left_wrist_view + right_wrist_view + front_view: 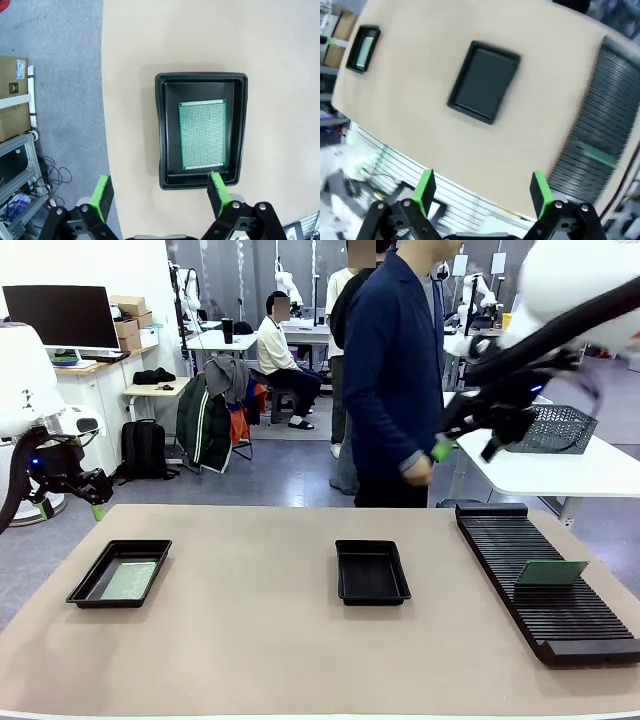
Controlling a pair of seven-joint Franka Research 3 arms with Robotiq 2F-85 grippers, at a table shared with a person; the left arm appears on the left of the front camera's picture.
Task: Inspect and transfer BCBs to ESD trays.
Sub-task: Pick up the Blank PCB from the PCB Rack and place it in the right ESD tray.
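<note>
- The table (250,650) carries two trays and a rack; nothing lies on its near strip.
- The left ESD tray (110,604) sits near the table's left edge. One BCB (202,135) lies flat inside it, closer to one end wall than the other. I judge this transfer done.
- The middle ESD tray (375,599) sits about the table's centre, well apart from the left one, and its floor is bare. By my reading it is the place left to fill.
- The long ribbed rack (500,540) runs near to far along the right side. A second BCB (552,573) stands leaning in its slots toward the near end, and the other slots look bare. This board seems to be the one left to inspect and move.
- The left gripper (159,195) hangs above the table's left edge, just beside the loaded tray. Its fingers are spread wide with nothing between them.
- The right gripper (465,448) is raised high above the table, between the middle tray and the rack. Its fingers are spread too, and it carries nothing. It is well apart from the leaning board.
- A person stands at the table's far side, with one hand (418,470) hanging by the hip. I cannot tell whether that hand holds anything.
- Overall, the job looks roughly half done: one tray is filled, one is empty, and one board waits in the rack.
</note>
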